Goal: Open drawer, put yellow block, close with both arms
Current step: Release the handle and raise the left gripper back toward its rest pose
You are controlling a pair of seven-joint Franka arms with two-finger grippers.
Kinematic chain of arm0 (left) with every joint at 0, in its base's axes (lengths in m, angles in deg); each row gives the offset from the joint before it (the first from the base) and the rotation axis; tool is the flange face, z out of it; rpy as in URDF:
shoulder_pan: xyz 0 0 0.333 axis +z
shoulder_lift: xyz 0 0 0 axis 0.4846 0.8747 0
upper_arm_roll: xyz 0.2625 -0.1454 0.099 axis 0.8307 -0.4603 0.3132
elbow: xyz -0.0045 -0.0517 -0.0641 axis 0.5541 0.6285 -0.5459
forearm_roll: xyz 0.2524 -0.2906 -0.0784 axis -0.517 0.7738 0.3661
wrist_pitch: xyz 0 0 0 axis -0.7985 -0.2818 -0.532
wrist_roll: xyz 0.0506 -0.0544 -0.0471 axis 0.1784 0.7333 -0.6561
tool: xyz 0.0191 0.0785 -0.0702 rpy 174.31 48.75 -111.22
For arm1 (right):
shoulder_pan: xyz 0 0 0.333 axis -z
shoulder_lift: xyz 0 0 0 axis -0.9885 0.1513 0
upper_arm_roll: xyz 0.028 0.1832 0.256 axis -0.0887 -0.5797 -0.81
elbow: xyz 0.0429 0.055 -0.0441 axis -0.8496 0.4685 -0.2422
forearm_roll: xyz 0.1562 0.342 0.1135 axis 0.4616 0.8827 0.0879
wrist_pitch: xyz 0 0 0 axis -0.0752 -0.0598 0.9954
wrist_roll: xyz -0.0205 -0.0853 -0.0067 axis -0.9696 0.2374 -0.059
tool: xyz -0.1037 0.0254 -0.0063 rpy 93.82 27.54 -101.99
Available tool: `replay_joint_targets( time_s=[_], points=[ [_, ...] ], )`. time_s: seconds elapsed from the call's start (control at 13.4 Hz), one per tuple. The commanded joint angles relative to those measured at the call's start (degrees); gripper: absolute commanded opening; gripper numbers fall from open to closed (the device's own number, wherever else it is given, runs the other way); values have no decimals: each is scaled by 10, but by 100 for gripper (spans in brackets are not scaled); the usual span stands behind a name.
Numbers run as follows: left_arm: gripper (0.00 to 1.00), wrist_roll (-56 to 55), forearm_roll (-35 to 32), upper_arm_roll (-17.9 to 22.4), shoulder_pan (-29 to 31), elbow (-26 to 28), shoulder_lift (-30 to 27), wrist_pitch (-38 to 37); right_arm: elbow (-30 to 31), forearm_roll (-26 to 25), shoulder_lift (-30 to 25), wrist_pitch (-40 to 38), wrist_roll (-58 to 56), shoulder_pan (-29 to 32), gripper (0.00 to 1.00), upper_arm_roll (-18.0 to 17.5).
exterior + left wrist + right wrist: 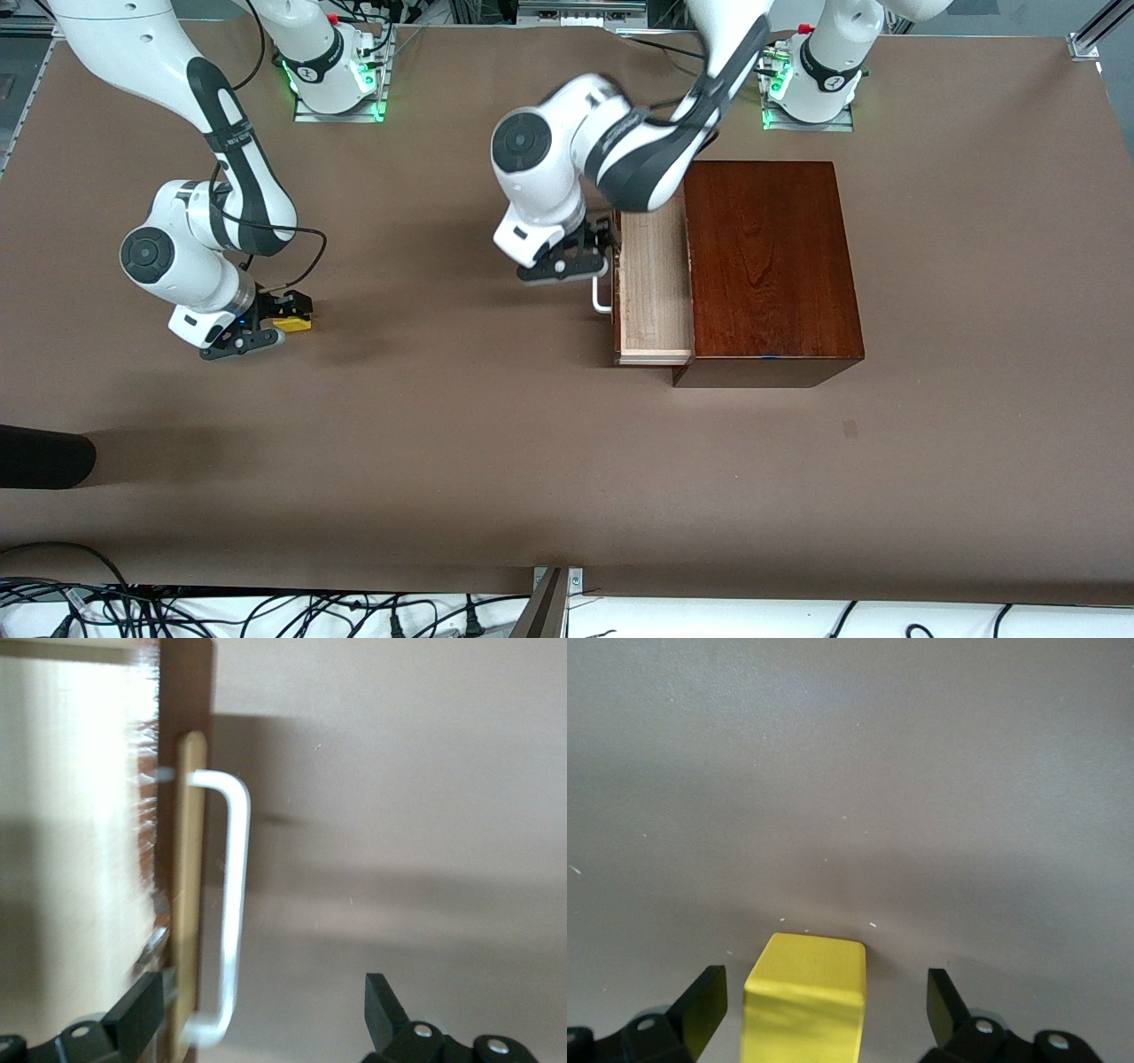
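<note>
small bright-yellow cube (804, 999), plain, on table (850, 771)

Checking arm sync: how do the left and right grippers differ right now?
The left gripper is at the drawer, fingers astride its white handle; the right gripper is low over the table, toward the right arm's end, fingers either side of the yellow block. The drawer is already pulled partly out; the block is still on the table. Both are open, gripping nothing.

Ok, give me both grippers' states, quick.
Left gripper: open, straddling the drawer handle, not clamped.
Right gripper: open, fingers either side of the yellow block on the table, not gripping.
</note>
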Motion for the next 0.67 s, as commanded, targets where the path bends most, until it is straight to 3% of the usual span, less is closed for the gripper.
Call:
replay_joint_targets(
  time_s=[0.0, 0.15, 0.22, 0.3, 0.37, 0.45, 0.52, 0.6],
  points=[
    [100, -10, 13, -11, 11, 4, -15, -24, 4, 14, 7, 16, -17, 1, 100, -3],
    [100, -9, 13, -11, 11, 3, -22, -39, 4, 14, 11, 18, -16, 1, 98, -6],
    [100, -9, 13, -13, 14, 3, -29, -52, 4, 15, 11, 18, -16, 1, 89, -6],
    [100, -7, 13, -16, 21, 3, -43, -65, 4, 15, 11, 19, -16, 1, 76, -6],
    [100, 11, 17, -18, 36, 4, -63, -74, 5, 15, 12, 20, -16, 1, 55, -6],
    [100, 29, 21, -18, 52, 10, -81, -79, 5, 15, 12, 20, -16, 1, 41, -6],
    [100, 39, 22, -19, 67, 14, -98, -90, 5, 15, 12, 20, -16, 1, 31, -6],
    [100, 40, 21, -19, 81, 19, -113, -100, 4, 15, 12, 19, -16, 1, 28, -6]
  ],
)
